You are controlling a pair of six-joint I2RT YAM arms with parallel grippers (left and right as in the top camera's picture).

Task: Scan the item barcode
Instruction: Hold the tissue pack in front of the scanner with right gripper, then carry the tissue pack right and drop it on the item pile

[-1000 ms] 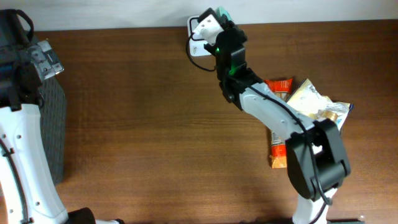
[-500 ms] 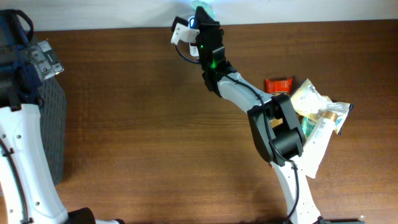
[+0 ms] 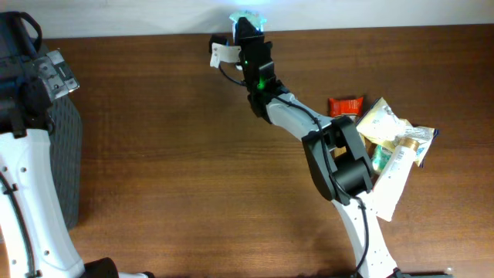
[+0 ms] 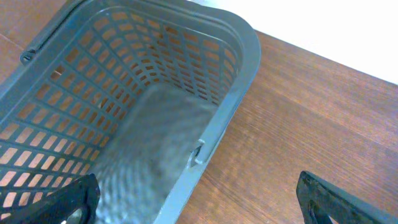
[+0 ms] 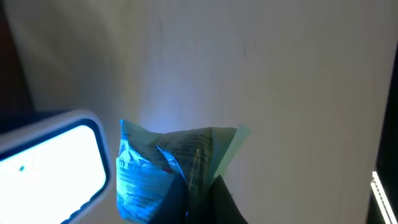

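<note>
My right gripper point(image 5: 200, 202) is shut on a crinkled printed packet point(image 5: 165, 165), the item, which stands up above the fingers and is lit bright blue. Right beside it, on the left of the right wrist view, glows the white-framed scanner window point(image 5: 50, 158). In the overhead view the right arm reaches to the table's back edge, where the lit packet point(image 3: 247, 18) shows at the tip of the right gripper point(image 3: 249, 32). My left gripper point(image 4: 199, 208) hangs wide open and holds nothing, above the rim of a grey basket point(image 4: 239, 81).
The grey mesh basket point(image 3: 68, 154) sits at the table's left edge under the left arm. A pile of packets and tubes point(image 3: 390, 135) lies at the right, with a red packet point(image 3: 345, 105) next to it. Behind the table is a white wall.
The right arm has swung the packet a little left and lower along the table's rear edge, and the packet now glows blue. The left arm has not moved.
</note>
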